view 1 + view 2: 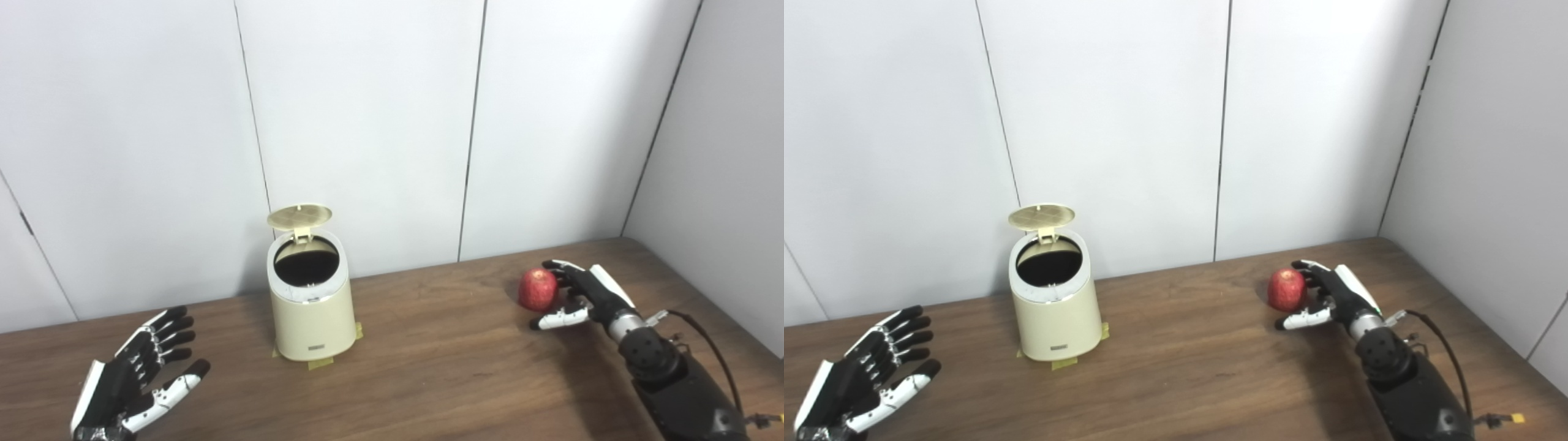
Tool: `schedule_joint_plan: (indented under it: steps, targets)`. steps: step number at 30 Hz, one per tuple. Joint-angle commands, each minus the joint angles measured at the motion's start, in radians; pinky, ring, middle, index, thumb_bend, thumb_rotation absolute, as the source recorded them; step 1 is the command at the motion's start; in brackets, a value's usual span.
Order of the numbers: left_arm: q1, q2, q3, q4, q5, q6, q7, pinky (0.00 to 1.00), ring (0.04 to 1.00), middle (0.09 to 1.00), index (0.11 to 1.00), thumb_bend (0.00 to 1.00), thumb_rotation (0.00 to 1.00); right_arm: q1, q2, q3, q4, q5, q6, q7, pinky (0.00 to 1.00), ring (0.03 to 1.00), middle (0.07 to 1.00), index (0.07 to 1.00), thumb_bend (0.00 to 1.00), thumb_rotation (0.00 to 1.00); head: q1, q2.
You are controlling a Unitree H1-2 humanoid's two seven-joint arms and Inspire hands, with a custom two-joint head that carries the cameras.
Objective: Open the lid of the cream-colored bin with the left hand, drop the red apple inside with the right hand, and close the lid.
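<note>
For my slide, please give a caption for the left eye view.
Bin lid open; right hand reaches around the red apple.

The bin's (311, 306) inside is showing only as darkness, so its contents cannot be told. The small label low on the bin's front is too small to read. Right of the bin, the right hand (582, 293) is covering the apple's (538, 290) far side, and whether its fingers (558, 318) are touching the apple cannot be told. Left of the bin, the left hand's (131, 380) wrist is running off the bottom edge.
</note>
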Motion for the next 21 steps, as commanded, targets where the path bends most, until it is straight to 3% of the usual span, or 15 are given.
schedule_joint_plan:
  steps: [1, 6, 9, 11, 13, 21]
  targets:
    - [-0.032, 0.015, 0.001, -0.036, -0.003, -0.012, 0.001, 0.73, 0.785, 0.814, 0.847, 0.58, 0.1, -0.053, -0.006, 0.003, -0.001, -0.004, -0.002, -0.008, 0.83, 0.832, 0.794, 0.839, 0.82, 0.13, 0.0, 0.001]
    - [-0.031, 0.016, -0.001, -0.042, -0.003, -0.004, -0.001, 0.73, 0.788, 0.812, 0.847, 0.59, 0.1, -0.063, 0.004, 0.01, 0.03, -0.008, -0.032, -0.033, 0.78, 0.738, 0.686, 0.78, 0.78, 0.08, 0.002, 0.005]
    - [-0.03, 0.017, -0.002, -0.044, 0.0, -0.004, -0.001, 0.72, 0.78, 0.805, 0.84, 0.6, 0.12, -0.071, -0.002, 0.027, 0.067, -0.03, -0.07, -0.058, 0.65, 0.636, 0.598, 0.701, 0.74, 0.06, 0.005, 0.009]
    - [-0.029, 0.016, -0.002, -0.046, -0.002, 0.0, -0.001, 0.71, 0.78, 0.805, 0.837, 0.59, 0.12, -0.074, 0.0, 0.03, 0.091, -0.041, -0.091, -0.086, 0.53, 0.54, 0.492, 0.6, 0.58, 0.01, 0.005, 0.009]
    - [-0.028, 0.017, -0.003, -0.048, 0.002, 0.001, -0.001, 0.72, 0.783, 0.806, 0.839, 0.59, 0.12, -0.074, 0.003, 0.029, 0.1, -0.045, -0.106, -0.106, 0.45, 0.469, 0.46, 0.546, 0.53, 0.0, 0.01, 0.013]
    - [-0.031, 0.021, -0.006, -0.043, 0.006, -0.006, -0.002, 0.67, 0.766, 0.802, 0.832, 0.58, 0.12, -0.07, -0.006, 0.046, 0.107, -0.066, -0.149, -0.137, 0.48, 0.464, 0.441, 0.544, 0.52, 0.0, 0.014, 0.017]
